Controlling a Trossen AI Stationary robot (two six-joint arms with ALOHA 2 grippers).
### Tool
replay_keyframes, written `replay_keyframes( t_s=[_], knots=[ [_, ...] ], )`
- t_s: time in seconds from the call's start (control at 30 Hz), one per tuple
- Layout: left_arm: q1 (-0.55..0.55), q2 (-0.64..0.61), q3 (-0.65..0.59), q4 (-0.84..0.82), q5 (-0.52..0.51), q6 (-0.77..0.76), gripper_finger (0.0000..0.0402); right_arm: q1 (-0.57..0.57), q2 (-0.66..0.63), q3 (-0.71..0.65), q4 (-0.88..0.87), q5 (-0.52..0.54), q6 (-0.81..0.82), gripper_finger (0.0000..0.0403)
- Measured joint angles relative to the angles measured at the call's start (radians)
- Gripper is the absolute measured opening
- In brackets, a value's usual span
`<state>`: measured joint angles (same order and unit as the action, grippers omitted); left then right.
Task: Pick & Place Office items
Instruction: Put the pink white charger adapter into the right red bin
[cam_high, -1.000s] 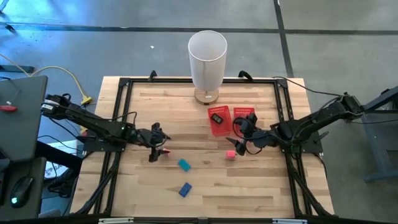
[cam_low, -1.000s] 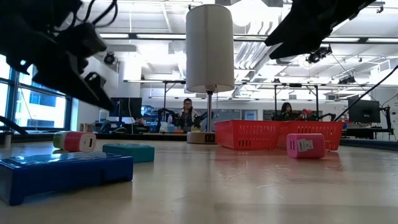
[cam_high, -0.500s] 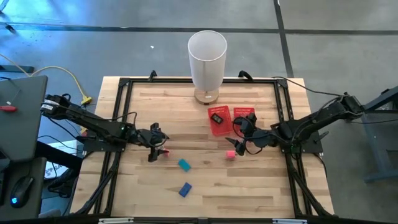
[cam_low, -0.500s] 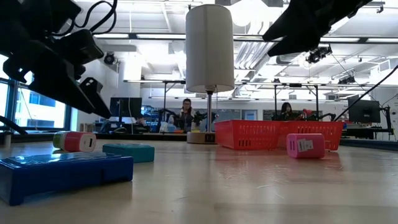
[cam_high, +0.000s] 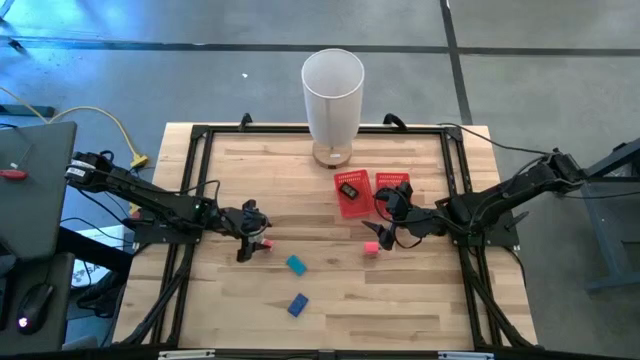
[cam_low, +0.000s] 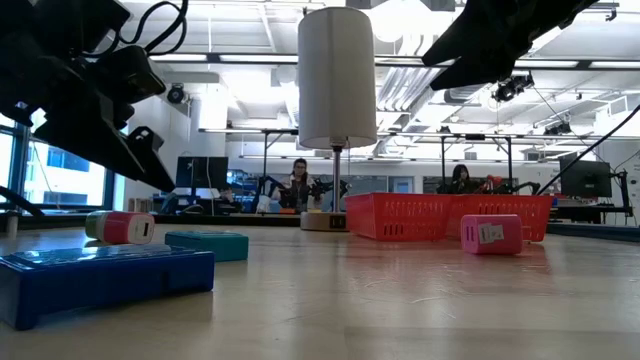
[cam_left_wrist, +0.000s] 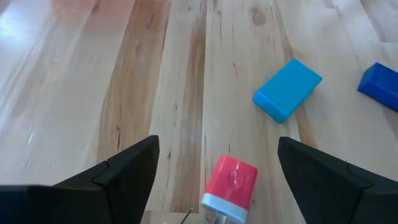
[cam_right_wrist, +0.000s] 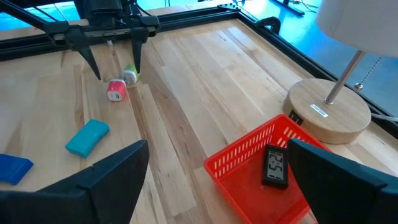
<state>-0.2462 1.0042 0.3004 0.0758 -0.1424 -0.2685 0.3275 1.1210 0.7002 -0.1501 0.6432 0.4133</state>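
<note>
While the left gripper (cam_high: 254, 240) hangs over the left half of the wooden table (cam_high: 230, 310), its fingers (cam_left_wrist: 115, 180) stand spread wide with a small red piece with a pale cap (cam_left_wrist: 229, 188) lying on the boards between them, not pinched. Just beyond it lies a teal block (cam_left_wrist: 286, 89), and farther toward the front edge a dark blue block (cam_high: 298, 304). The right gripper (cam_high: 388, 224) hovers above the table's right half, fingers spread and holding nothing, beside the red mesh tray (cam_high: 385, 182). A pink piece (cam_high: 371, 248) rests on the table just in front of that gripper, apart from the tray. In the tray's left compartment sits a small black item with a display (cam_right_wrist: 274, 166), perhaps a little clock, though the digits are too small to read. Behind the tray stands the tall white cylinder on its round wooden base (cam_high: 333, 92). Seen from table height, people (cam_low: 300, 185) sit in the room beyond.
</note>
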Motion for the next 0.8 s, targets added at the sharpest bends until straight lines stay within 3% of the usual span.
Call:
replay_keyframes(
  t_s=[0.8],
  knots=[
    [-0.054,0.070,0.000,0.000,0.000,0.095,0.0320,0.000,0.000,0.000,0.001,0.000,0.000,0.0368]
  ],
)
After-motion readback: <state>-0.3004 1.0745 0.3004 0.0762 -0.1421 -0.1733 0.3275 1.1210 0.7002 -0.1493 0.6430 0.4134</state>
